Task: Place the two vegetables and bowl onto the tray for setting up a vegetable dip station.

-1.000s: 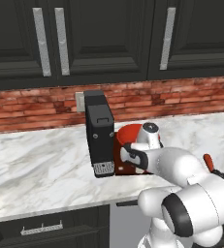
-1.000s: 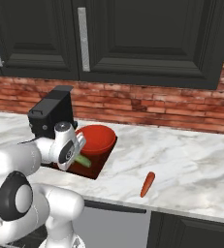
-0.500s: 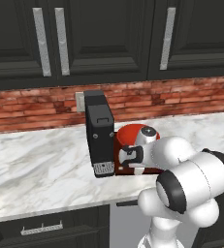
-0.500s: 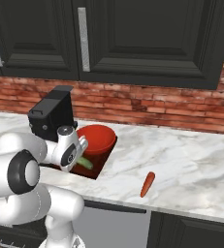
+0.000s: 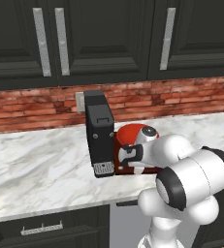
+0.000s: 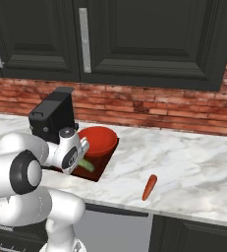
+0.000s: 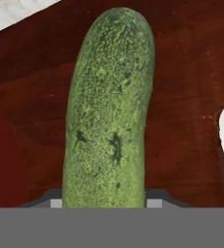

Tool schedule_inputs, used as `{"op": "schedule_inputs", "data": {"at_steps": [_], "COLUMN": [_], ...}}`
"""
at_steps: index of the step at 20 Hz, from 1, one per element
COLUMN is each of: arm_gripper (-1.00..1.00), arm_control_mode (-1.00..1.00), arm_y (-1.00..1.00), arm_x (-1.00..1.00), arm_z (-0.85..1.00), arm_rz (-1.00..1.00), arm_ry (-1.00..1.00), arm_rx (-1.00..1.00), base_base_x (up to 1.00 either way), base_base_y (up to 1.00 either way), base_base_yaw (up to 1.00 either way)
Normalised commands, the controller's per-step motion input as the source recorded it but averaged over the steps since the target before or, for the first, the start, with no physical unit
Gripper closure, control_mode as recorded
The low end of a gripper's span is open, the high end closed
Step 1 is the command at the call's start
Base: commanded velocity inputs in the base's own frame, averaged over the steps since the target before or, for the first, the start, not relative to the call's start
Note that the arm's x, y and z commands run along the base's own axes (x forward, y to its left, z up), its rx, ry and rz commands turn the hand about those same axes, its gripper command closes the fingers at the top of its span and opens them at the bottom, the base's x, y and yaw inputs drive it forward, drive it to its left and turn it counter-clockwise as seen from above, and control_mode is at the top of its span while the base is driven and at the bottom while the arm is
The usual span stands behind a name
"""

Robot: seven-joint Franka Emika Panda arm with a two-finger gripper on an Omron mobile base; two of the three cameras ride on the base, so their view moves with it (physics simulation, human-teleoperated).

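On the marble desk (image 6: 193, 162), the dark reddish-brown wooden tray (image 6: 101, 169) lies just right of a tall black box-shaped appliance (image 5: 99, 133), and the bright-red bowl (image 6: 99, 139) already sits on the tray's far part. The gripper (image 6: 81, 156) is low over the tray's near part, at the cucumber (image 7: 108, 111), which lies on the tray just near of the bowl, its green end showing below the hand in the right base view. In the hand view the cucumber runs straight up between the fingers with the tray's dark wood behind it and the pale handle slot at the right edge; the fingers sit about half open on either side of it, but whether they actually press on the cucumber or stand just clear I cannot tell. The carrot (image 6: 149, 187) lies alone on the desk, well apart to the right of the tray and near the front edge.
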Motion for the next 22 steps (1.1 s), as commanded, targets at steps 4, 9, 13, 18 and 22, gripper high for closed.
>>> {"op": "schedule_inputs", "data": {"at_steps": [4, 9, 13, 18, 22], "arm_gripper": [-1.00, -1.00, -1.00, -1.00, -1.00], "arm_control_mode": [-1.00, -1.00, -1.00, -1.00, -1.00], "arm_y": [0.00, 0.00, 0.00, 0.00, 0.01], "arm_x": [0.00, 0.00, 0.00, -0.04, -0.14], "arm_z": [-0.06, 0.00, 0.00, 0.02, 0.24], "arm_rz": [0.00, 0.00, 0.00, 0.00, -0.01], "arm_ry": [0.00, 0.00, 0.00, 0.01, 0.02], "arm_rx": [0.00, 0.00, 0.00, 0.00, 0.01], "base_base_x": [0.00, 0.00, 0.00, 0.00, 0.00], "base_base_y": [0.00, 0.00, 0.00, 0.00, 0.00], "base_base_yaw": [0.00, 0.00, 0.00, 0.00, 0.00]}}
